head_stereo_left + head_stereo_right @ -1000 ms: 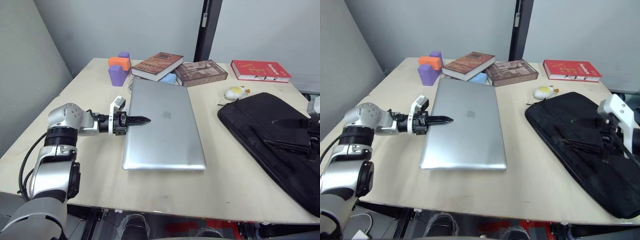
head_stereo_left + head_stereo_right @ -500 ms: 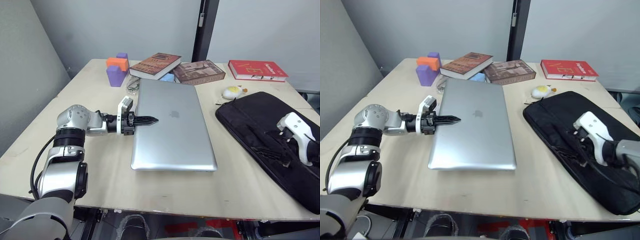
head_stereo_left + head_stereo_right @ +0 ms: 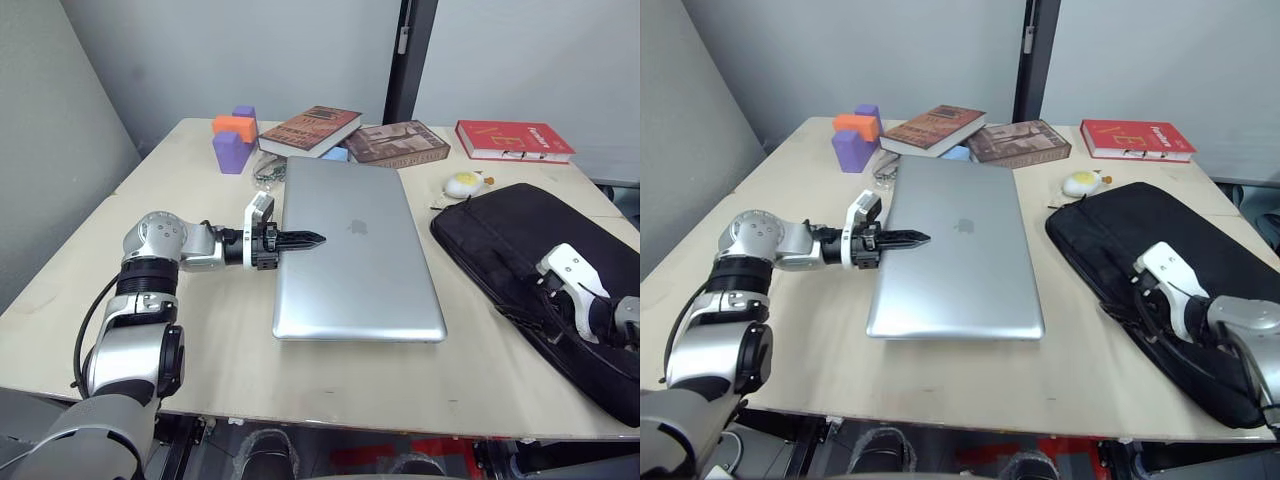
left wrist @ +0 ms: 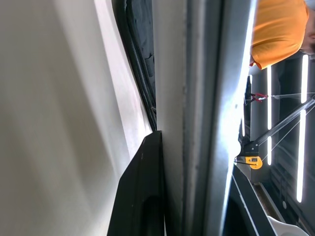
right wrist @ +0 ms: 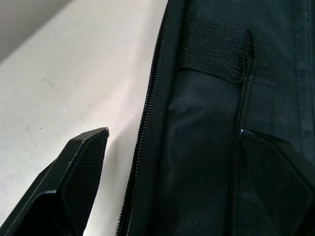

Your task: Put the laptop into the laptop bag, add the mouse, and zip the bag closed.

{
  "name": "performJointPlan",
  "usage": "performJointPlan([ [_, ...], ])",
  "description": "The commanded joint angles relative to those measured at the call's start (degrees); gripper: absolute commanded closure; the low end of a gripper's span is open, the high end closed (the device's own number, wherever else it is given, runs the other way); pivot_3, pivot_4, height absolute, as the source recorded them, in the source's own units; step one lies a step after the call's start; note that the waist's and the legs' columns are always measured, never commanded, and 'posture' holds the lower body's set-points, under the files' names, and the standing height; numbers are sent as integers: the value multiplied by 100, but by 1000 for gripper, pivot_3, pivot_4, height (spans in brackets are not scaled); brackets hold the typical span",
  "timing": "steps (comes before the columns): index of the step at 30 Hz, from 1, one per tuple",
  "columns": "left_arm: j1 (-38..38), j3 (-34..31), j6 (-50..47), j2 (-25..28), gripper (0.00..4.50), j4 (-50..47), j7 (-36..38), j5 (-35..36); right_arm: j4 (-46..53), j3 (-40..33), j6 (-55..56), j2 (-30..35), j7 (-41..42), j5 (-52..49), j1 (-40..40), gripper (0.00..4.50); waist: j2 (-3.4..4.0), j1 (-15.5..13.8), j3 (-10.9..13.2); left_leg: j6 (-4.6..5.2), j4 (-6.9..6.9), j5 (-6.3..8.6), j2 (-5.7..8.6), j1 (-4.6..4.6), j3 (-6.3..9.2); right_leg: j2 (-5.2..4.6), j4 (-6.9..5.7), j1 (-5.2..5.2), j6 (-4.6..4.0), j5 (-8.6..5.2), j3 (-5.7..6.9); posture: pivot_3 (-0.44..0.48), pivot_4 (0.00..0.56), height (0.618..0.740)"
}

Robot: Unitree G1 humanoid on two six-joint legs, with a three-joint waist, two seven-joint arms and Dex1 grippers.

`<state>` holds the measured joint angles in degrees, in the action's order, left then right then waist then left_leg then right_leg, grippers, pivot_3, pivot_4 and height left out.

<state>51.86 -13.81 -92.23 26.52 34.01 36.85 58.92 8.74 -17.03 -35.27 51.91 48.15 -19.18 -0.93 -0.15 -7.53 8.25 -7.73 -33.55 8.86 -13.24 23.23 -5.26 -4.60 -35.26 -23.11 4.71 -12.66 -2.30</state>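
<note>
Left eye view puts the laptop [image 3: 356, 250] held up above the tabletop [image 3: 190, 190], just beside the laptop bag [image 3: 540, 260], with the left gripper [image 3: 310, 240] clamped narrow on the laptop's far-from-bag edge. Right gripper [image 5: 172, 162] hangs spread wide over the bag's zipper edge facing the laptop. A good move, I judge, is to pinch the bag's top layer beside the zipper and lift, opening a mouth before sliding the laptop across. The mouse is on the table near the bag's far end
</note>
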Motion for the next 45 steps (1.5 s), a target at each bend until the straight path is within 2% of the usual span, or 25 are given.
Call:
performJointPlan([
  [1,85,-371,-27,-39,4139,-312,106,630,-227,-18,171,47,-56,148,24,29,0,4,0,0,-1,0,0,0,0,0,0,0,0,0,-1,0,150,740],
  [2,82,-377,-27,-46,4139,-311,83,641,-265,1,184,45,-48,161,35,29,0,5,0,0,-1,0,0,0,0,0,0,0,0,0,0,0,150,740],
  [5,79,-419,-27,-62,4139,-261,-37,693,-335,35,228,22,-16,180,46,795,0,4,0,0,-2,0,0,0,2,0,-2,0,1,1,1,0,150,740],
  [16,44,-600,-27,-163,4139,-271,-282,800,-408,247,345,19,-99,473,-83,4449,-1,29,0,-2,-27,3,0,-4,6,-1,-5,15,8,8,-1,0,150,740],
  [25,-80,-673,-27,-277,4139,-324,-464,896,-232,-8,-56,49,-198,200,296,4449,0,46,0,-7,-32,5,6,-8,9,-7,-7,23,11,13,0,0,150,740],
  [36,-182,-828,-27,-784,4139,-385,-770,893,462,-803,-1837,531,57,-1210,1329,4449,13,69,7,5,-23,-3,6,0,9,-6,-2,13,14,15,-1,0,150,740],
  [40,-246,-777,-27,-991,4139,-467,-812,903,569,-811,-2371,626,-244,-1398,1789,4449,14,68,8,15,-20,-9,6,0,9,-5,1,14,14,15,0,0,150,740],
  [45,-165,-1058,-27,-1529,4139,-360,-1153,811,808,-786,-3358,660,-653,-1784,2417,4449,16,31,9,16,-23,-10,9,1,9,-6,0,14,15,15,-1,0,150,740],
])
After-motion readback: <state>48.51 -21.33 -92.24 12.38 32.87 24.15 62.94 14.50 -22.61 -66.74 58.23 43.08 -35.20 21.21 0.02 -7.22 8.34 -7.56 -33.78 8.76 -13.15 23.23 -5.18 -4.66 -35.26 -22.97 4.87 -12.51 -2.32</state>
